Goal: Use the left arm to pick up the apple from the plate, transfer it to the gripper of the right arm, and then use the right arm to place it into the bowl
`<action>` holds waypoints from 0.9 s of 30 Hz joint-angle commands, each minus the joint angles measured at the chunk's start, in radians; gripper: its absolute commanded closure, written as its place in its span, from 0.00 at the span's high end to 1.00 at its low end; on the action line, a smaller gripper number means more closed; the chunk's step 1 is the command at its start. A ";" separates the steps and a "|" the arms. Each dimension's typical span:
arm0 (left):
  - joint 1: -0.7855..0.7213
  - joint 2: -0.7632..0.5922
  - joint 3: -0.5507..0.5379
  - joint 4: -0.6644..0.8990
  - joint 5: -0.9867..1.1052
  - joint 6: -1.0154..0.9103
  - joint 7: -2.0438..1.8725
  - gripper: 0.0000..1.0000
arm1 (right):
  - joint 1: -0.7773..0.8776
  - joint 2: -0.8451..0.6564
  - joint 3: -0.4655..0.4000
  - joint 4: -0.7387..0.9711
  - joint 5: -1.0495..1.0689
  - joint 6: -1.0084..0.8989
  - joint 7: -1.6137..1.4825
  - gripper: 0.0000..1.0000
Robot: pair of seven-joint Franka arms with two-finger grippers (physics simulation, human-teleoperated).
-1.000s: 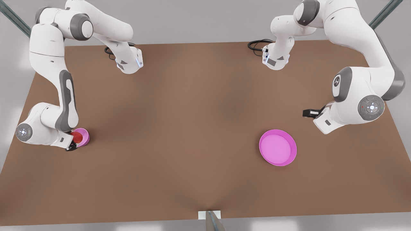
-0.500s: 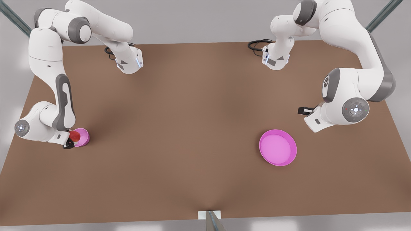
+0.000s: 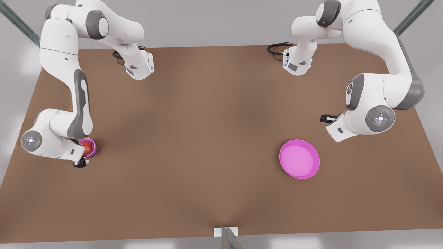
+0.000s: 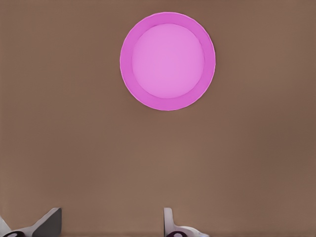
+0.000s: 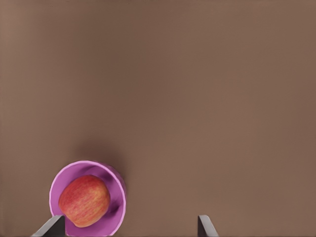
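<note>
The red and yellow apple (image 5: 84, 200) lies inside the small deep pink bowl (image 5: 116, 193), seen at the front view's left as apple (image 3: 88, 148) in bowl (image 3: 93, 147). My right gripper (image 5: 129, 227) hangs just above the bowl, open, with its fingertips (image 5: 53, 226) wide apart and nothing between them; in the front view the right gripper (image 3: 80, 162) sits at the bowl's near side. The wide pink plate (image 3: 299, 159) is bare, also seen as plate (image 4: 168, 61). My left gripper (image 4: 109, 224) waits open, high over the table beside the plate, left gripper (image 3: 328, 118).
Brown table (image 3: 193, 138) with both arm bases (image 3: 138, 67) at its far edge and black cables (image 3: 277, 48) by the base at the front view's right. A small white bracket (image 3: 225, 231) sits at the near edge.
The right gripper held the apple over the bowl; now it is open and the apple rests in the bowl. The left arm moved a little toward the table's middle and now holds still.
</note>
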State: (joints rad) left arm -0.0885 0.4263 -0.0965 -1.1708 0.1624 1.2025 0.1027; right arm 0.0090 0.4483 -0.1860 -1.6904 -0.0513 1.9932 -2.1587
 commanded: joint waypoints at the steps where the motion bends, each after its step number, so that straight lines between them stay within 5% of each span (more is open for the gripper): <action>1: -0.001 -0.001 0.000 0.000 -0.004 -0.001 -0.021 1.00 | 0.068 0.032 0.016 0.028 -0.177 -0.142 1.810 1.00; 4: 0.001 -0.001 0.000 0.000 -0.004 -0.001 -0.024 1.00 | 0.085 0.003 0.111 0.229 -0.133 -0.524 2.214 1.00; 18: 0.001 -0.001 0.000 0.002 -0.014 -0.092 -0.028 1.00 | 0.036 -0.336 0.114 0.141 0.019 -0.522 2.143 1.00; 27: 0.001 0.002 0.001 0.002 -0.009 -0.092 -0.031 1.00 | 0.045 -0.349 0.109 0.120 0.014 -0.511 2.097 1.00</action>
State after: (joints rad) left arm -0.0873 0.4291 -0.0950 -1.1693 0.1525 1.1227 0.0805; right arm 0.0547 0.1007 -0.0760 -1.5712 -0.0366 1.4857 -0.4934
